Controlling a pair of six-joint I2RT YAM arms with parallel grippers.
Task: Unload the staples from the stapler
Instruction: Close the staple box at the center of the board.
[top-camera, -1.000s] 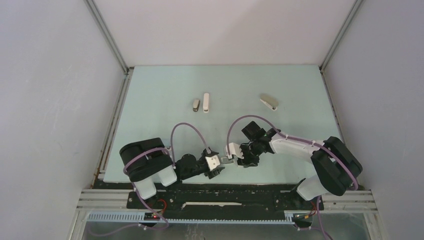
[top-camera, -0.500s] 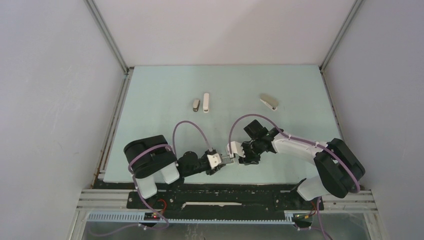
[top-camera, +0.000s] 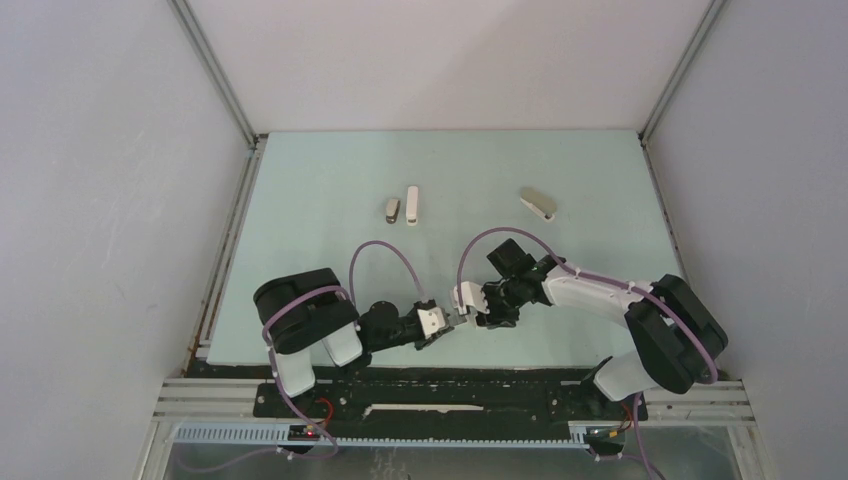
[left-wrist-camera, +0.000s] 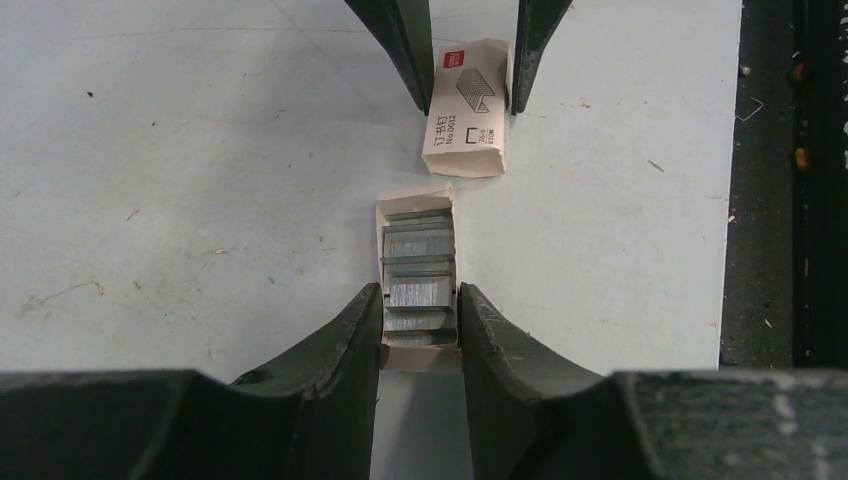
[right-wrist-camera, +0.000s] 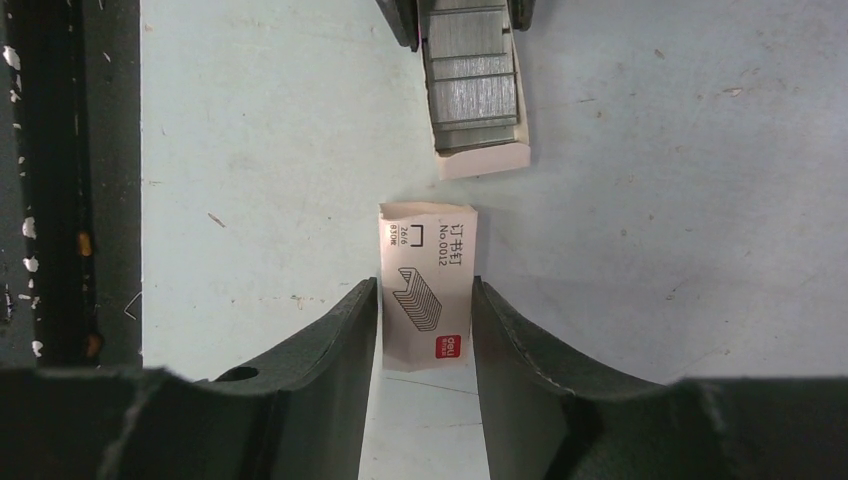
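1. The staples sit in grey strips inside an open cardboard tray, near the table's front edge.
2. The left gripper pinches that tray by its sides.
3. The right gripper clamps the printed sleeve, just apart from the tray.
4. The stapler lies well apart, far right.

Left arm and right arm: bulky rounded black joint housings joined by smooth white link shells. A thin purple left cable arches free above the arm and runs on across its black housing; the purple right cable does likewise. Left gripper and right gripper: paired matte black fingers, curved, tapering to blunt tips.
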